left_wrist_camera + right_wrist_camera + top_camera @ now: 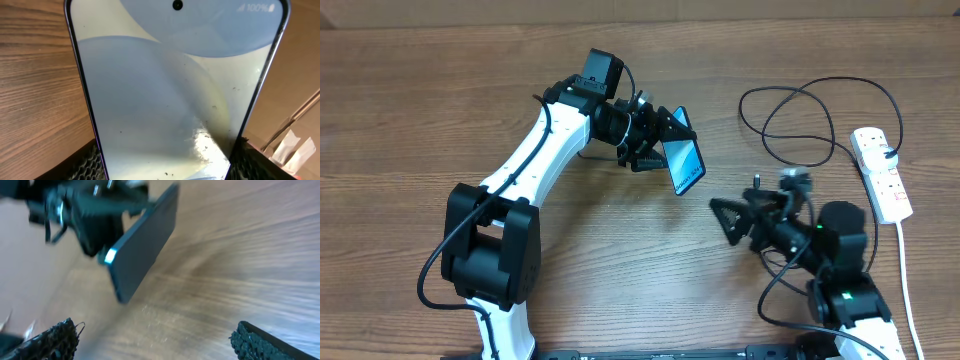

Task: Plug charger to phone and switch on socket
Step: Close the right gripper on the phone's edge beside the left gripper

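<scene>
Overhead view: left jaws are clamped on the phone (687, 165), which is held tilted off the counter (400, 90), its long axis slanting toward the right arm. Right jaws stand wide apart and empty, just short of the phone's near end. The charger (800, 88) loops beyond the right arm, beside the socket (882, 172) (that arm is far nearer). I cannot find its tip.

Left wrist: the screen fills the view, and its lower edge is cut off between the left pads (87, 162).

Right wrist: the phone is blurred, ahead and up-left. The right pads (47, 340) are apart, and no cable shows.
</scene>
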Motion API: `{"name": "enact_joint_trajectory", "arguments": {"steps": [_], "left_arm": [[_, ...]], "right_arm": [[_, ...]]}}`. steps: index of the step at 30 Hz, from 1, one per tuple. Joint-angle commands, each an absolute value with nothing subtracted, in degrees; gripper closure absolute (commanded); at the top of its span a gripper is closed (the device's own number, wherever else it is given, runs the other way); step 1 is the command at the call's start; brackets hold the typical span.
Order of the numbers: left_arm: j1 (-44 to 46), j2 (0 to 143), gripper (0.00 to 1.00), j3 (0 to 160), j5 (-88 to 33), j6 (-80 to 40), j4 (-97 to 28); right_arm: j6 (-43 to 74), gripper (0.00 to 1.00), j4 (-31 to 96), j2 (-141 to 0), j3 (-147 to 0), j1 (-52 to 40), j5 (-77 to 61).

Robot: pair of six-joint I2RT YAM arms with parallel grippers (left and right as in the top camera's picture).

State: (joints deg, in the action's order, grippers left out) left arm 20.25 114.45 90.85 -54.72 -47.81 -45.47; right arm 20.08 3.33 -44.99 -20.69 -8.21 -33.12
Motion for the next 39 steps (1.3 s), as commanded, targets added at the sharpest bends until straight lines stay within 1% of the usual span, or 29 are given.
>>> {"name": "enact_joint_trajectory", "arguments": {"steps": [1,6,11,17,22,32,34,37,39], "left_arm": [[20.16,114.65,0.47,92.4,-53.52,-50.59,-45.12],[20.16,114.65,0.48,92.4,-51.92,-52.86,-45.12],[20.16,114.65,0.48,92.4,-51.96,-54.15,-44.51],[20.18,114.65,0.48,92.4,-52.16,-54.28,-44.51],[20.32,114.65,0.48,92.4,-52.12,-54.39,-44.47],[20.58,114.65,0.49,92.4,-51.42,-54.46,-44.25],[20.78,114.65,0.48,92.4,-51.42,-54.46,-44.27],[21.52,114.65,0.48,92.4,-50.89,-54.46,-44.23],[22.11,114.65,0.48,92.4,-50.57,-54.46,-43.97]], "right_arm": [[18.37,0.0,1.26,-46.83,-22.15,-13.06,-27.31],[18.37,0.0,-7.51,-51.05,-22.15,-20.8,-18.5],[19.11,0.0,-16.8,-58.5,-22.15,-25.65,-14.09],[25.91,0.0,-26.74,-66.5,-22.15,-25.98,-8.95],[30.17,0.0,-33.39,-71.24,-22.15,-25.98,-8.58],[33.06,0.0,-39.77,-75.57,-22.15,-25.98,-8.58],[33.06,0.05,-39.81,-75.57,-22.15,-25.98,-8.4],[33.06,0.14,-39.81,-75.57,-22.15,-25.98,-8.4],[33.06,0.15,-39.81,-75.57,-22.15,-25.98,-8.4]]}}
